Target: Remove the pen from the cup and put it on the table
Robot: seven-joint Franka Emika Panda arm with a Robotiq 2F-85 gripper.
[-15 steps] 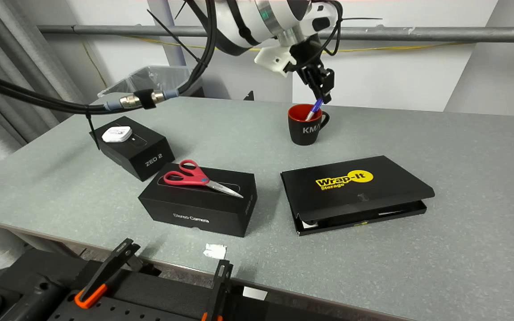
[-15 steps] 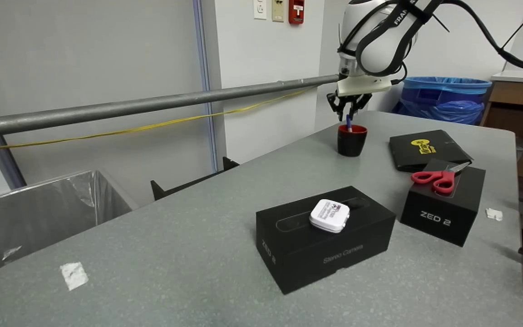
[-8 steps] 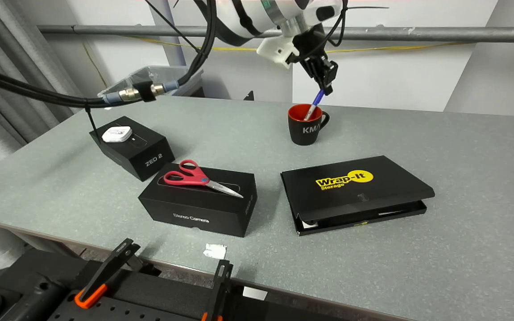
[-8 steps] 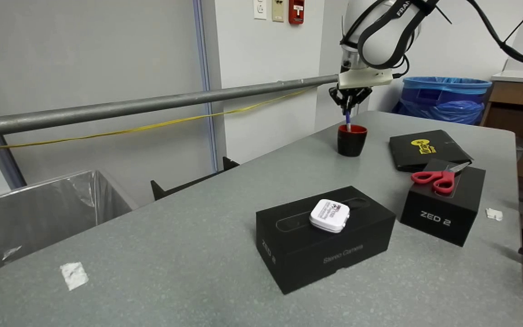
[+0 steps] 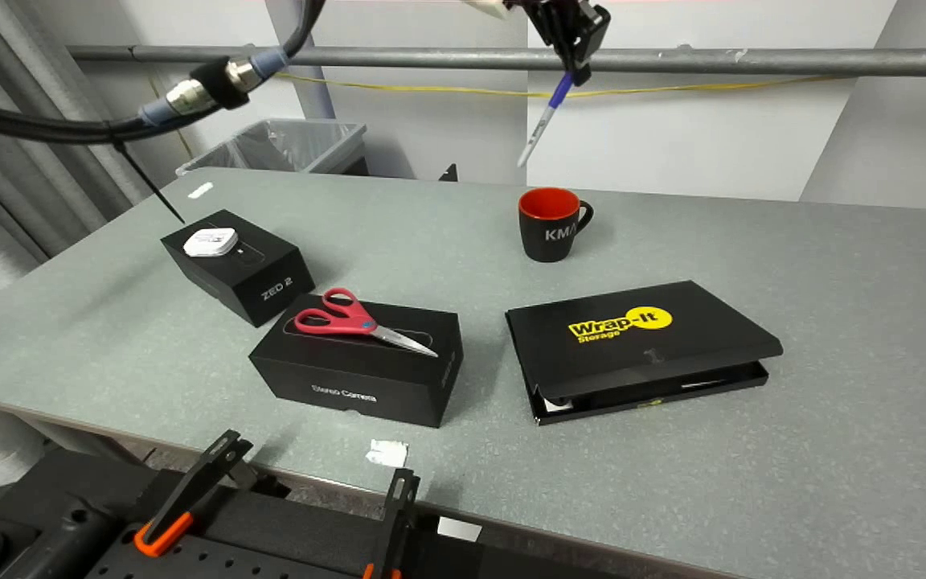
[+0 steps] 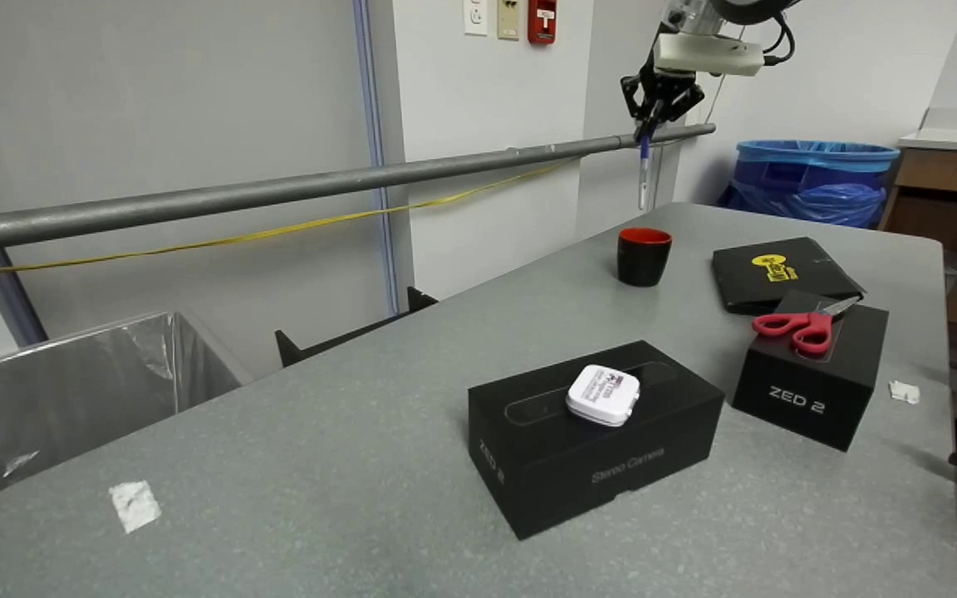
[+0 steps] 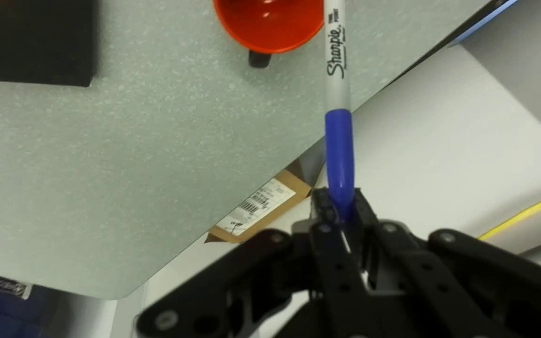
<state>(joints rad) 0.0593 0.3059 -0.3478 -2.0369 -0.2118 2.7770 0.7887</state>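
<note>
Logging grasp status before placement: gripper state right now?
Gripper: closed, holding the pen by its blue end, out of the cup and not yet on the table.

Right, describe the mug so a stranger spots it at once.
In an exterior view, find the big grey table, then the flat black box with yellow lettering. The mug stands beyond that box. Unlike the box or red-handled scissors, it is round and open-topped, black outside, bright red inside.
</note>
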